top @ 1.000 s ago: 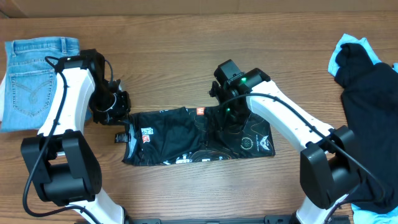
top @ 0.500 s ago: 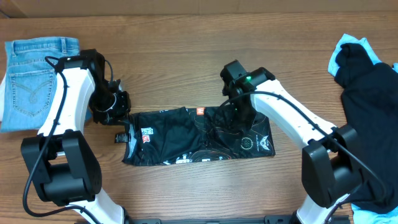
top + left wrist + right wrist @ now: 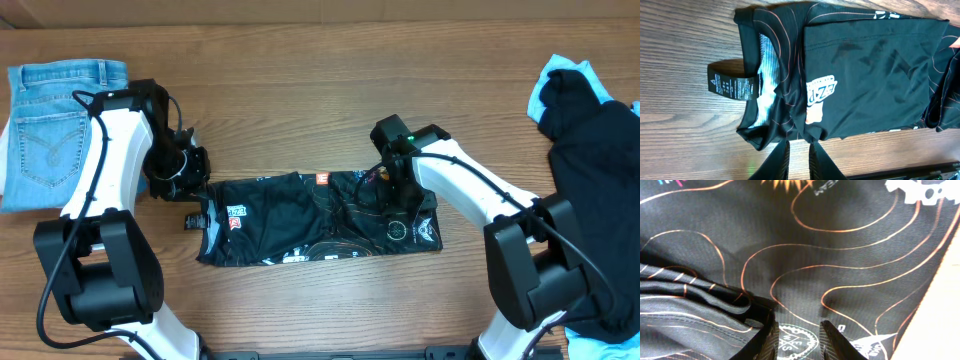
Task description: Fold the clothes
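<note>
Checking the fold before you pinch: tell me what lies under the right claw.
Only the jersey: orange-lined fabric shows between the open fingers of the right claw, folded layers bunched by one finger. The table beneath is covered there.

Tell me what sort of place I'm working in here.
Probably a lab or test bench for laundry folding: a wooden table, the left arm and right arm at its near edge, and clothes staged around the jersey, folded jeans at one end, a dark heap at the other.

Overhead looked straight down on the whole tabletop (image 3: 300,60). Both wrist views faced the jersey (image 3: 280,215) it also showed, the right far closer.
</note>
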Controlling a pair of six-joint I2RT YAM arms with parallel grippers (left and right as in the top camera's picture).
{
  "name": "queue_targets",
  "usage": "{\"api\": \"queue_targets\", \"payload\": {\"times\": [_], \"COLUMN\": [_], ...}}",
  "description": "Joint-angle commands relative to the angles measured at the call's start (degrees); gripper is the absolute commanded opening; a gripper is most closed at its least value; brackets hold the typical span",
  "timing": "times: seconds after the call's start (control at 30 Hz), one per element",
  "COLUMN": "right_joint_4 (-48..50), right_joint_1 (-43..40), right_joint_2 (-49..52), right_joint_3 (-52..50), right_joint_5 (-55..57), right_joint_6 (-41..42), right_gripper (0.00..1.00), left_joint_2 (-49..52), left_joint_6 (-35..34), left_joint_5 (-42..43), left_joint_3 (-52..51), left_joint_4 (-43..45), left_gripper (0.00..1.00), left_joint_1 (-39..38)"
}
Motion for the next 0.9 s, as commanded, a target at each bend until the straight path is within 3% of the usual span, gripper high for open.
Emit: {"api": "queue_targets", "payload": {"times": [0.0, 0.4, 0.87], "right_joint_4": [0.20, 0.42, 1.33], "right_joint_1": [0.17, 0.22, 0.22], "right_joint_2": [-0.04, -0.04, -0.04], "right_joint_3": [-0.35, -1.09, -1.11], "right_joint_5": [-2.43, -15.06, -16.68], "right_joint_6": [-0.22, -6.56, -7.98], "right_gripper": [0.31, 0.32, 0.32], "left_joint_2": [-1.40, -1.40, -1.40], "left_joint_6": [0.68, 0.68, 0.70], "left_joint_5": [0.66, 0.63, 0.48], "left_joint_3": [1.20, 1.20, 1.20], "left_joint_4": [-0.20, -0.39, -0.50], "left_gripper": [0.18, 0.18, 0.18], "left_joint_1": [-0.07, -0.07, -0.02]}}
